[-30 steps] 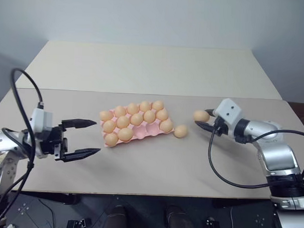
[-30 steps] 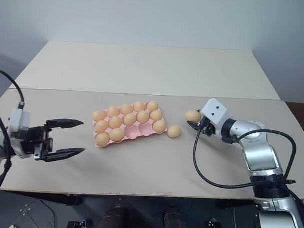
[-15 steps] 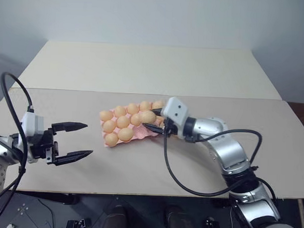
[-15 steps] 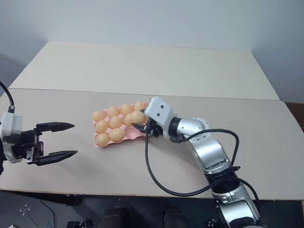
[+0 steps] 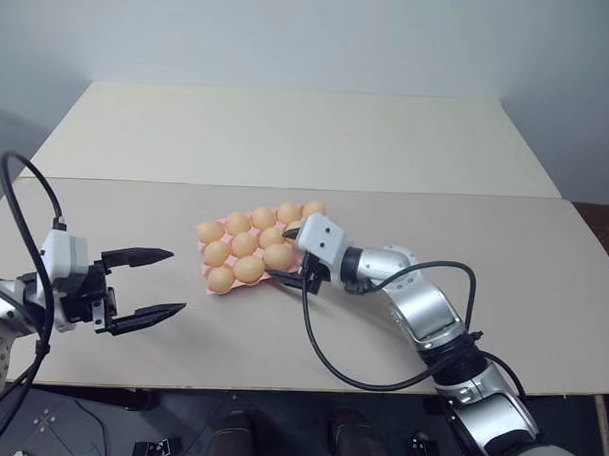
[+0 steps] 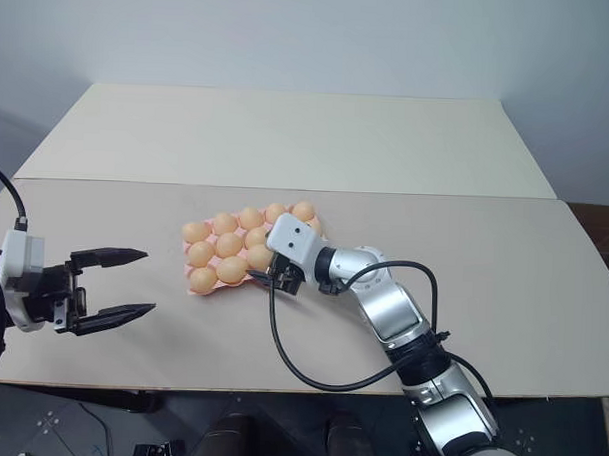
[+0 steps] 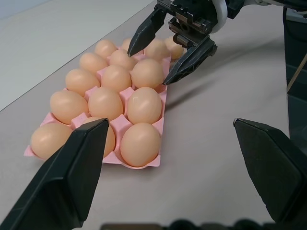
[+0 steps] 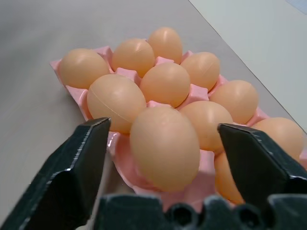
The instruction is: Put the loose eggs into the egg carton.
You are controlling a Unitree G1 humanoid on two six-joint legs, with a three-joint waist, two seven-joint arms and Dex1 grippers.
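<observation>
Left eye view: right gripper (image 5: 291,258) spread wide at the egg carton (image 5: 212,257), nothing gripped; the release step looks done, withdrawal next.

Left wrist view: left gripper (image 7: 168,158) open, empty.

Right wrist view: egg (image 8: 165,146) between the fingers, untouched, upright, long axis vertical.

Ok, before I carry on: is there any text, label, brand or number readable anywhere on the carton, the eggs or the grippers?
None: no readable text, number or sign.
The egg carton is plain pink, unprinted.
The eggs carry no stamp.
The left gripper and right gripper show no marking.
The table is bare of lettering.
</observation>
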